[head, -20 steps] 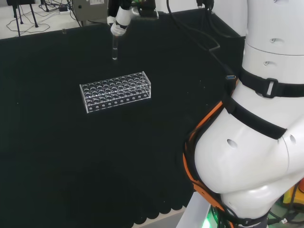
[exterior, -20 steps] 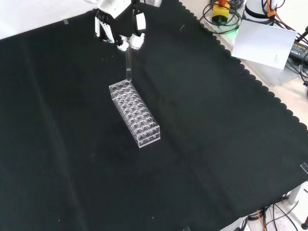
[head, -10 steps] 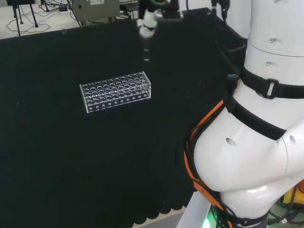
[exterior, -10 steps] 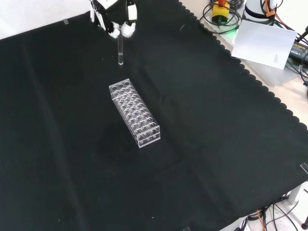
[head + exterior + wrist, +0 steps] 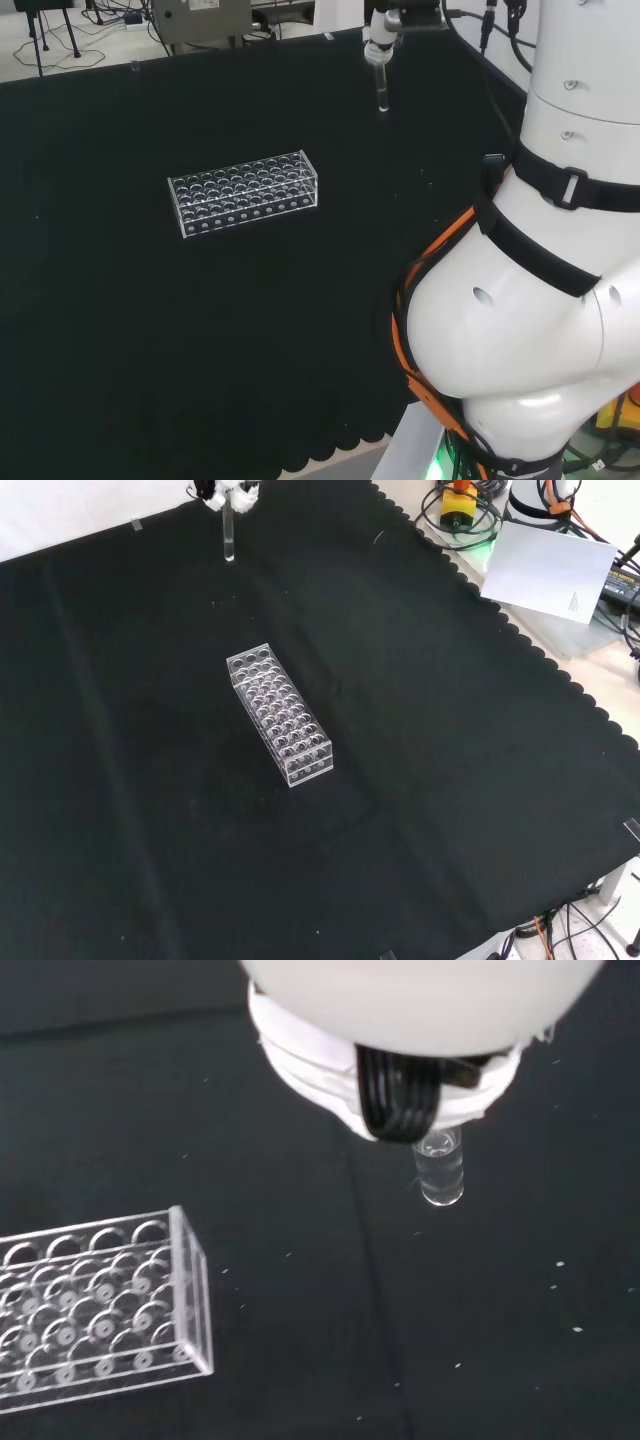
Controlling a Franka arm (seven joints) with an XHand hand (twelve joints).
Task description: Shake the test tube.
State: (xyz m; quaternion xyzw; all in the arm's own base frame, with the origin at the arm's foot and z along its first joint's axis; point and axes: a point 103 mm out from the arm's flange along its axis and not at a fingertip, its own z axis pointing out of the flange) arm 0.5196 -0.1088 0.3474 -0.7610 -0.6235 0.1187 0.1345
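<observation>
A clear glass test tube [image 5: 381,88] hangs upright above the cloth, pinched at its top by my hand [image 5: 380,28] at the head view's upper edge. In the front view the test tube [image 5: 229,535] hangs below the hand [image 5: 226,492] at the top, well beyond the rack. The wrist view shows the test tube's [image 5: 441,1172] rounded lower end under the white fingertips [image 5: 400,1090]. A clear plastic test tube rack [image 5: 244,192] with several empty holes lies on the black cloth, to the left of the tube in the head view; the rack [image 5: 281,714] sits mid-cloth in the front view.
The arm's white links [image 5: 540,300] stand at the head view's right. Beyond the cloth's scalloped edge lie a white sheet [image 5: 548,565] and cables [image 5: 462,510] in the front view.
The hand has carried the test tube to the right in the head view, upward and away from the rack in the front view. The rack has stayed put.
</observation>
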